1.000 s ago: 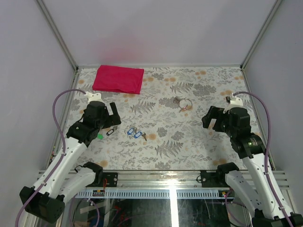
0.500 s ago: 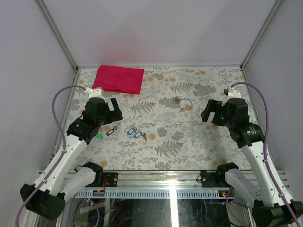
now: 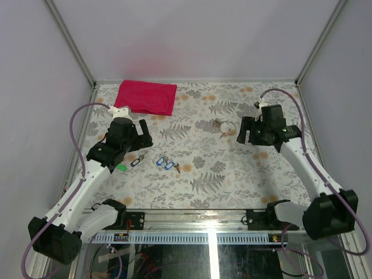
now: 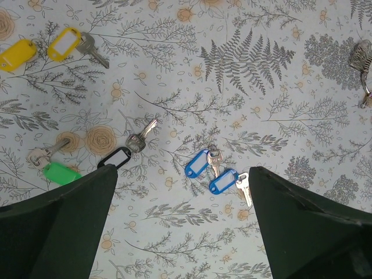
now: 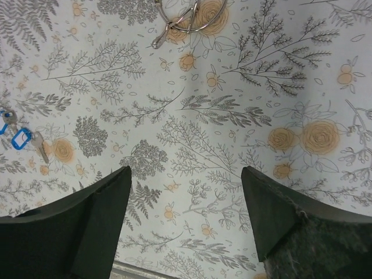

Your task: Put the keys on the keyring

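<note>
Left gripper [image 4: 183,169] wide apart, empty, above keys [image 4: 212,174]; right gripper [image 5: 186,168] likewise, near keyring [image 5: 186,14].

Bright, even light; soft shadows (wrist fingers blurred).

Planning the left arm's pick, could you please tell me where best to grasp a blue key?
Probably take the blue key by its plastic head, coming straight down with the open left gripper, closing across the head's narrow width. It lies flat; the head is its bulkiest part, while the metal blade lies thin against the table.
</note>
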Controlling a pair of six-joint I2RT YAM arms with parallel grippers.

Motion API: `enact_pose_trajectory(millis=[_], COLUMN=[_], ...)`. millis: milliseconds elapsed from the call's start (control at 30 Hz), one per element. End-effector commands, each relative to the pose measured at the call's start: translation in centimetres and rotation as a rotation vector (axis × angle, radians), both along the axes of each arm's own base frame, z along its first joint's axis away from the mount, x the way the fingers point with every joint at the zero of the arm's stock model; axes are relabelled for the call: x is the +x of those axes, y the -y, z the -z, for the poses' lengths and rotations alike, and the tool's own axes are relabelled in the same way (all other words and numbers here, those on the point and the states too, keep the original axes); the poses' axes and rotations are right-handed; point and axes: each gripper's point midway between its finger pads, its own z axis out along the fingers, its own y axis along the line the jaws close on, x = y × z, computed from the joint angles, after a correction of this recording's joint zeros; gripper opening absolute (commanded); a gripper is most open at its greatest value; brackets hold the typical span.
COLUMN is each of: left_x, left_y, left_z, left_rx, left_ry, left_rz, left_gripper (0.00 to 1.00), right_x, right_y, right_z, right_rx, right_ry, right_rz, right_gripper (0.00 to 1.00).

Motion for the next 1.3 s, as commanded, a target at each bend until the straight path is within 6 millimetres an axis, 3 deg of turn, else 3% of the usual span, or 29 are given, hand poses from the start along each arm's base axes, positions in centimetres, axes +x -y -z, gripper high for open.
enact_pose_trajectory(millis=[0, 200, 367, 600, 867, 1267], left_x=[0.5, 0.1, 0.0, 0.0, 0.0, 0.0], left_y=[-0.1, -0.3, 0.2, 0.7, 0.6, 0.7], left_z=[-2.0, -1.6, -1.3, -1.2, -1.0, -1.2], left_rx=[0.005, 0.01, 0.003, -0.007, -0.004, -0.005], left_ry=[0.063, 0.068, 0.054, 0.053, 0.047, 0.051], left_rz=[0.02, 0.024, 0.045, 0.07, 0.068, 0.072], left_gripper=[1.0, 1.0, 1.0, 1.0, 1.0, 1.0], right_x=[3.7, 6.8, 8.7, 10.1, 11.0, 11.9], right_y=[-1.6, -2.9, -4.5, -6.7, -8.9, -8.7], right_z=[-0.3, 3.1, 4.6, 6.0, 9.0, 12.1], right_rx=[0.045, 0.075, 0.09, 0.061, -0.007, -0.138], right_ry=[0.035, -0.027, -0.045, -0.039, -0.092, -0.134], right_rz=[-0.037, -0.013, 0.008, 0.118, 0.175, 0.194], right_gripper=[0.79, 0.62, 0.56, 0.62, 0.63, 0.53])
